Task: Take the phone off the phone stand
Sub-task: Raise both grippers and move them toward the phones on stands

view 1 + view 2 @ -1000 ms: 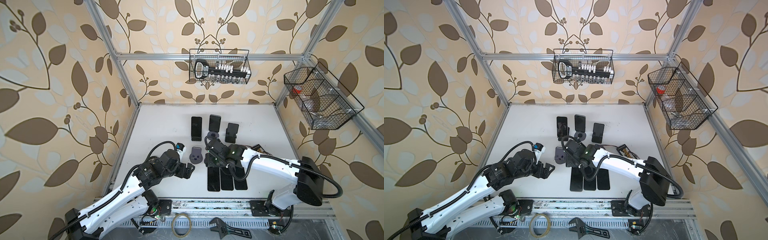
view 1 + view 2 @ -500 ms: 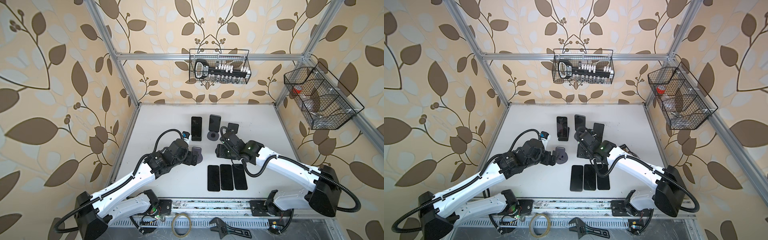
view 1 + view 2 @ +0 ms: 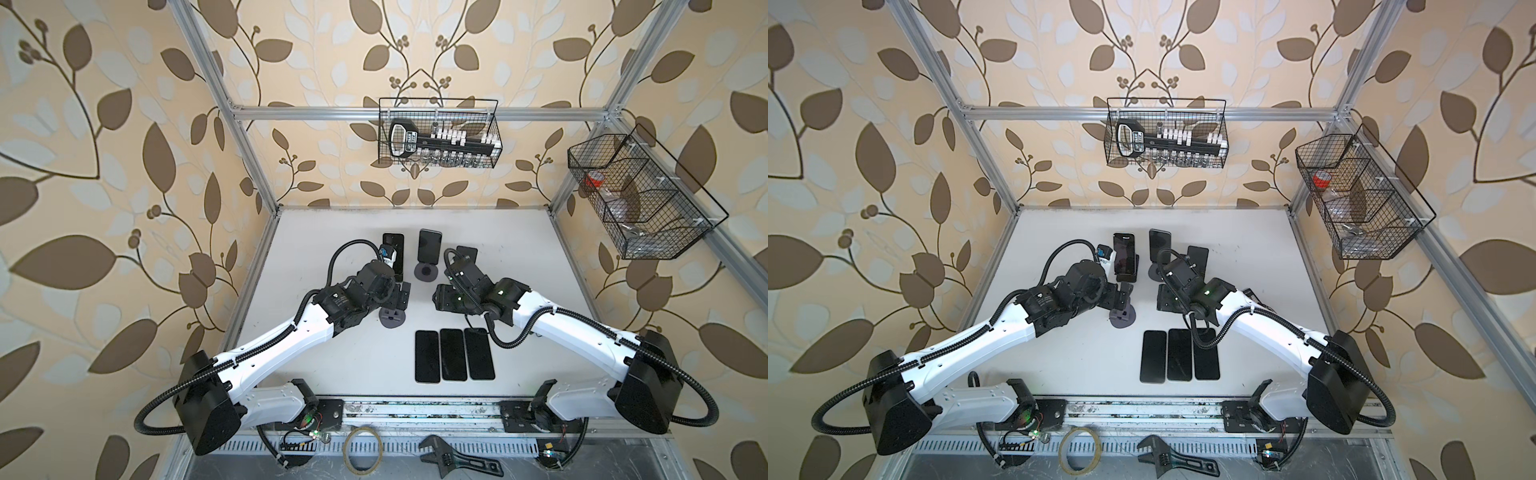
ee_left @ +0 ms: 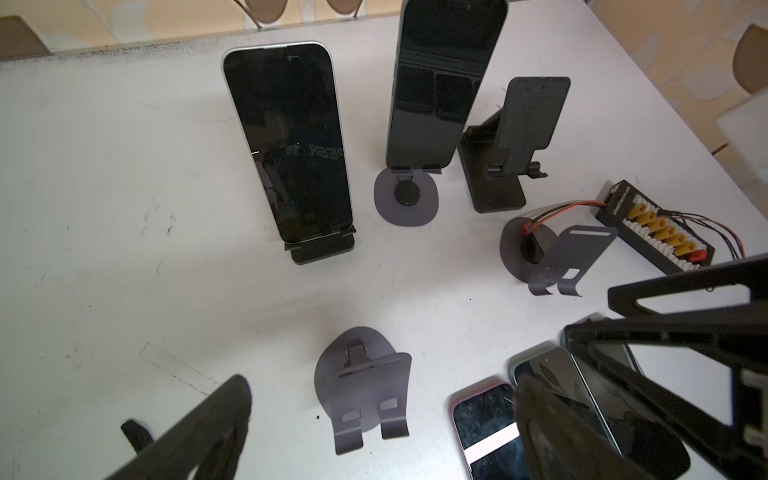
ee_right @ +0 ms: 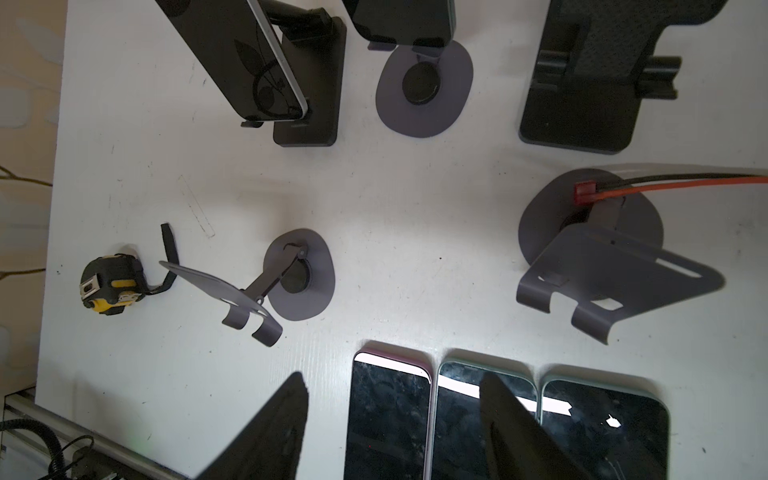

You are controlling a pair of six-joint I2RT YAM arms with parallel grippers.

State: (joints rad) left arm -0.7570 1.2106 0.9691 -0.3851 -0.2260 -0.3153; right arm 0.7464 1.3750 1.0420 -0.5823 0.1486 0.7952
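Left wrist | phone point(image 4: 291, 141) on stand point(image 4: 322, 253), well beyond left jaws | left, right jaws spread, empty

White link shells point(image 3: 582, 332), black joint housings point(image 3: 340, 303), ribbed black cable conduits point(image 3: 712, 405), small green LEDs point(image 3: 1205, 293)

Two dark-screened phones lean upright on stands toward the 12 o'clock edge of the table point(image 4: 124, 166). The silver-edged phone point(image 4: 291, 141) rests on a black flat-based stand point(image 4: 322, 251). At its 3 o'clock, the darker phone point(image 4: 444, 83) sits on a grey round-based stand point(image 4: 405, 197).
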